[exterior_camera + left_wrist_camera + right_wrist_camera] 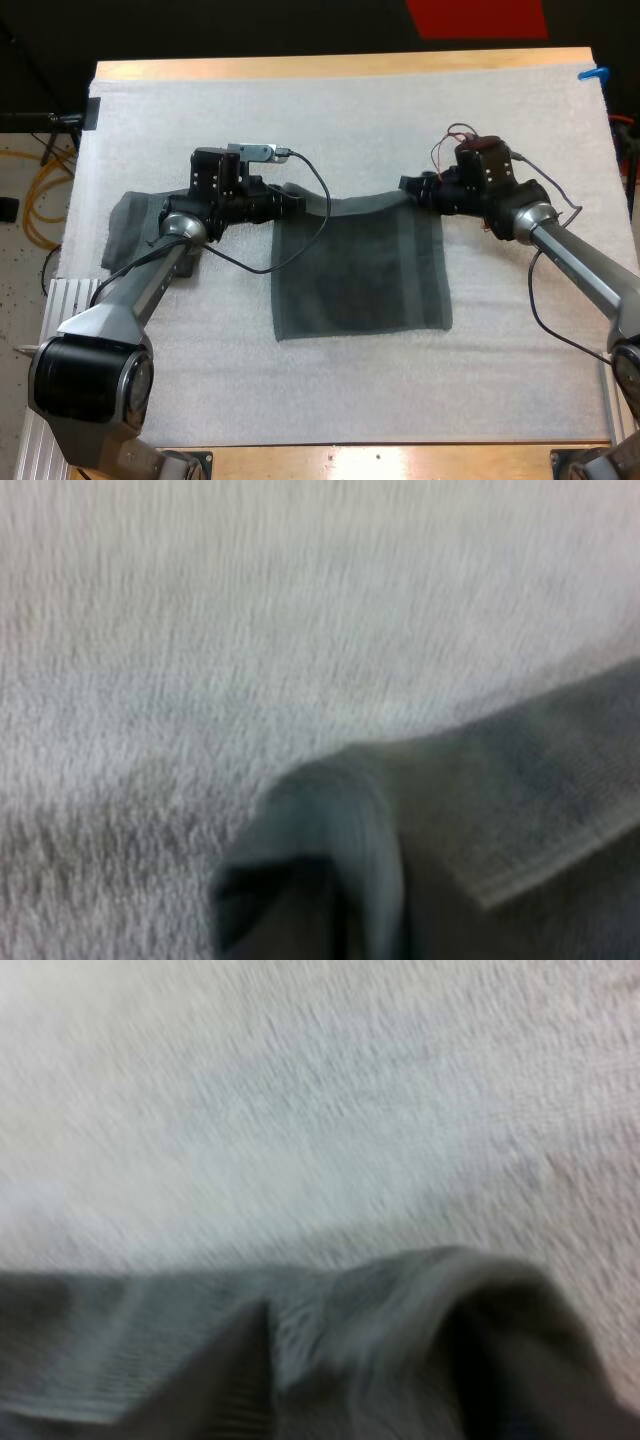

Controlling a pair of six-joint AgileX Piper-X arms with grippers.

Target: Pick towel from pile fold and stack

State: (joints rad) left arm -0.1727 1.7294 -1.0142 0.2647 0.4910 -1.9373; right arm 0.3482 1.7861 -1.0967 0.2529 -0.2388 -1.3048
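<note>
- Two towels are on the desk (340, 66): one spread dark grey-green towel (360, 270) and one crumpled dark grey-green towel (128, 225).
- The spread dark grey-green towel lies open in the middle of the white fluffy mat (350, 110), about square, with its near edge flat on the mat.
- The crumpled dark grey-green towel lies at the left side of the mat, partly under the left arm.
- Two tools are at work, one at each far corner of the spread towel.
- The left tool (297, 197) is clamped on the far left corner; in the left wrist view the cloth rises there in a bunched fold.
- The right tool (408, 186) is clamped on the far right corner, where the cloth is also gathered up.
- The far edge of the spread towel hangs between the two tools in a shallow curve.
- The mat is bare along its far side, along its near side and at its right part, so there is open room on these three sides of the spread towel.
</note>
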